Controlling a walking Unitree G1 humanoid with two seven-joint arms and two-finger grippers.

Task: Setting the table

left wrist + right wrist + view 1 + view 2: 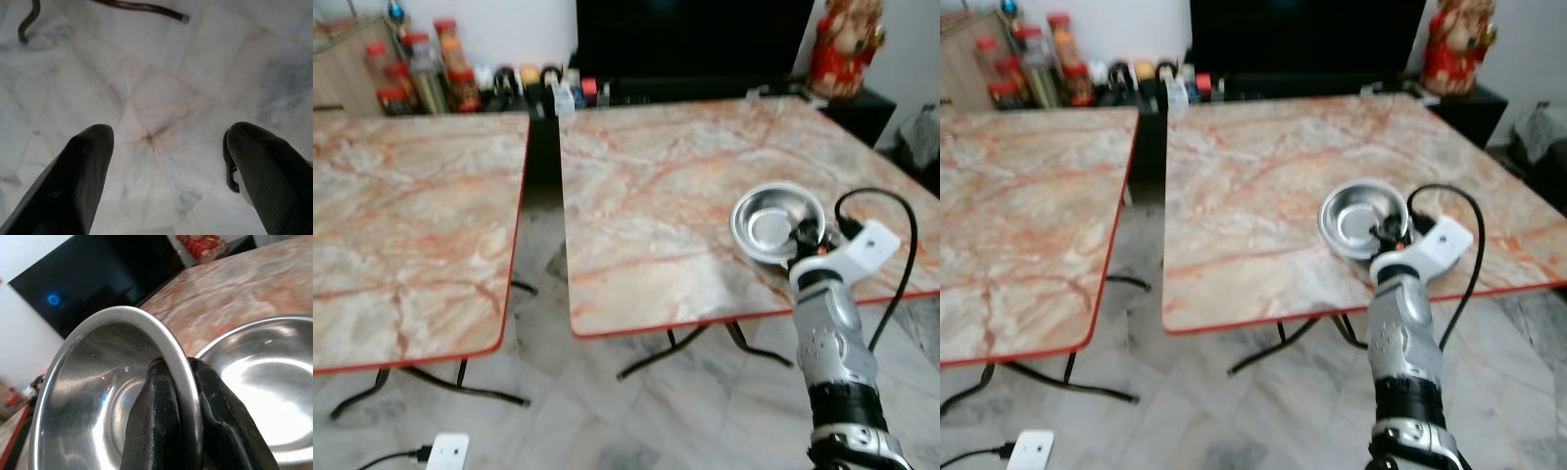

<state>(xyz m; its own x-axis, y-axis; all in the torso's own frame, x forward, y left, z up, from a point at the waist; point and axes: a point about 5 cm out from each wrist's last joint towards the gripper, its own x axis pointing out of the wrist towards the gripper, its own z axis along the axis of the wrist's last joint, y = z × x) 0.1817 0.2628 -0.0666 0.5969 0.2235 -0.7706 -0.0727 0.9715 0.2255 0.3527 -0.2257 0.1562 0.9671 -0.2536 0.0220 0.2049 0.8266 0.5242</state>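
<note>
Right gripper [178, 431] pinches rim of tilted round steel bowl [98, 396], beside second steel bowl [264, 391] on red-edged marble-pattern table [656, 196]. Left gripper [161, 166] open above tiled floor [161, 88].

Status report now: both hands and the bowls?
Right hand shut on steel bowl rim, over right table. Second bowl beside it. Left hand open, idle over floor.

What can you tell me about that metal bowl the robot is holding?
The bowl is round, shiny, silver metal, steel by the look of it, with a smooth rolled rim and nothing inside. The right gripper pinches its rim, one black finger inside and one outside, holding it tilted. It is held over the near right part of the right-hand marble-patterned table. The wrist view shows a second bowl of the same kind right beside it; whether the two touch cannot be told.
</note>
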